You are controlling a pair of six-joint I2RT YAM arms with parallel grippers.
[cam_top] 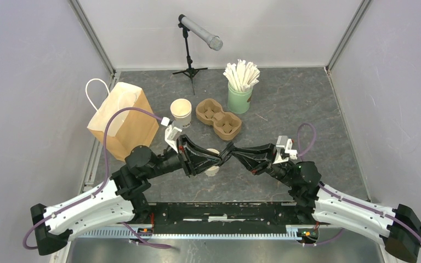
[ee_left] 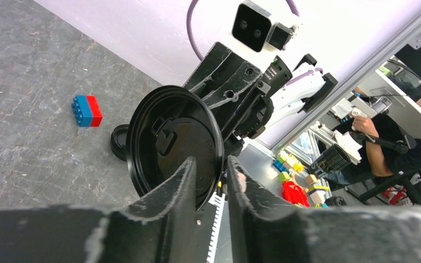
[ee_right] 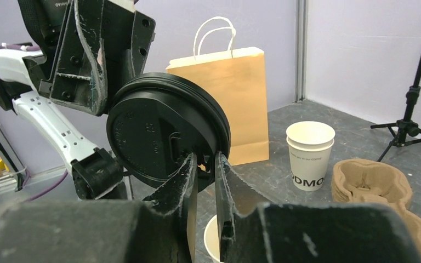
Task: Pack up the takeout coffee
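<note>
A round black lid [ee_right: 159,131] hangs in the air between both grippers, above an open white cup [cam_top: 212,170]. That cup's rim also shows low in the right wrist view [ee_right: 211,241]. My right gripper [ee_right: 205,157] pinches the lid's lower rim between its fingers. My left gripper [ee_left: 211,160] straddles the same lid [ee_left: 164,142], one finger against it and a gap on the other side. In the top view the left gripper [cam_top: 219,159] and right gripper [cam_top: 231,149] meet tip to tip at mid-table. A lidded takeout coffee is out of view.
A brown paper bag [cam_top: 121,118] stands at the left, with a stack of lidless printed cups [cam_top: 181,113] beside it. A pulp cup carrier [cam_top: 219,118], a green cup of white sticks [cam_top: 240,87] and a microphone stand [cam_top: 191,49] sit farther back. A blue-and-red brick [ee_left: 86,110] lies on the table.
</note>
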